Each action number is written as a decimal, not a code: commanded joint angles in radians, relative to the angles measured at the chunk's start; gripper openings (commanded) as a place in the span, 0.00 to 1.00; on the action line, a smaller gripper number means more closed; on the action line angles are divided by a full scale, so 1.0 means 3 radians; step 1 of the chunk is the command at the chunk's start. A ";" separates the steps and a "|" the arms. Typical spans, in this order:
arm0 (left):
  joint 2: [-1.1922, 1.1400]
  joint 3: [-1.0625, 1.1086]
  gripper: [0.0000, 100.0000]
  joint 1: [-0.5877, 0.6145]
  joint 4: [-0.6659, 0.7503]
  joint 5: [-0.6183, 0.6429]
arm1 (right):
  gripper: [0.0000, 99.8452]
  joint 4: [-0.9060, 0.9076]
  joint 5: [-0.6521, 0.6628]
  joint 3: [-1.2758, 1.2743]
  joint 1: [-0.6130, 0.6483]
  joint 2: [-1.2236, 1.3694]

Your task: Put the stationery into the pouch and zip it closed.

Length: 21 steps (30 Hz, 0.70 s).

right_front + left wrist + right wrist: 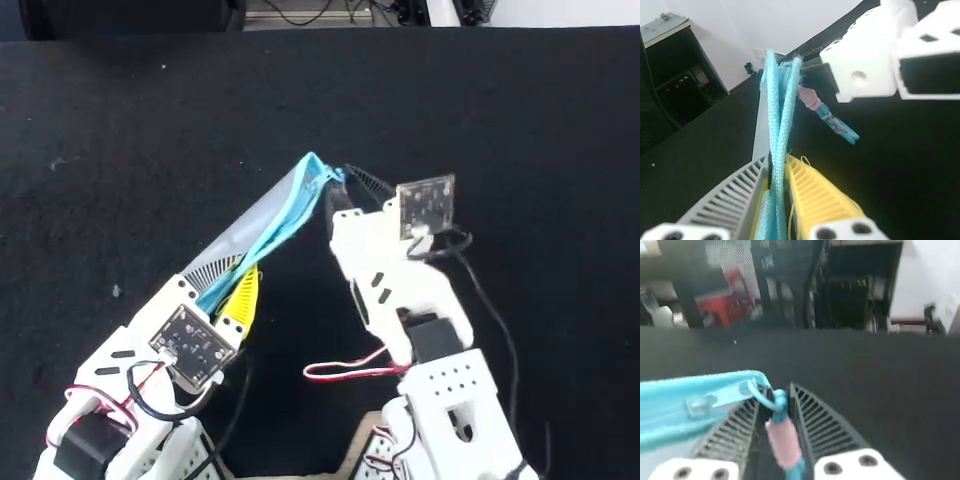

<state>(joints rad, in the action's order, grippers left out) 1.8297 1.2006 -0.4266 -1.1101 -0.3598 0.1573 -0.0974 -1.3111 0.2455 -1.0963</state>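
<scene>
The pouch (262, 225), pale and see-through with a light blue zip along its upper edge, is seen stretched between the 2 grippers over the middle of the black table (520, 120). It runs slantwise from the near left to the far middle. Whether its lower edge touches the table cannot be told.

Its near end is clamped by the left gripper (245, 268), whose grey and yellow fingers are pressed together on the blue zip band. From the left wrist view the band (777, 115) is seen rising away from the left gripper (776, 160) in 2 strips lying close side by side.

At the far end, the metal slider (702, 401) is seen close to the end of the zip. A blue cord with a pink bead, the zip pull (782, 440), hangs from it. The right gripper (776, 390) is closed on this pull, its 2 grey ribbed fingers set tight on either side of the cord. In the left wrist view the pull (827, 117) is seen dangling just beside the right arm's white body. From above, the right gripper (338, 185) is found at the far tip of the pouch, touching it.

A red and white wire (345, 370) is looped between the 2 arms at the near edge. A dark cabinet (675, 75) stands against a white wall beyond the table.
</scene>
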 commanded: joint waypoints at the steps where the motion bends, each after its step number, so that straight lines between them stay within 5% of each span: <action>1: -0.0015 0.0151 0.03 0.0013 -0.0169 0.0056 | 0.01 -0.0072 -0.0015 0.0243 -0.0220 0.0028; 21: -0.0020 0.0176 0.03 -0.0013 0.0169 0.0056 | 0.01 -0.0046 -0.0026 0.0217 -0.0205 0.0028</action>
<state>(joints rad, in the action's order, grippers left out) 1.8297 1.2083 -0.4266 -1.0932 -0.3583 0.1573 -0.0974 -1.3080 0.2348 -1.0902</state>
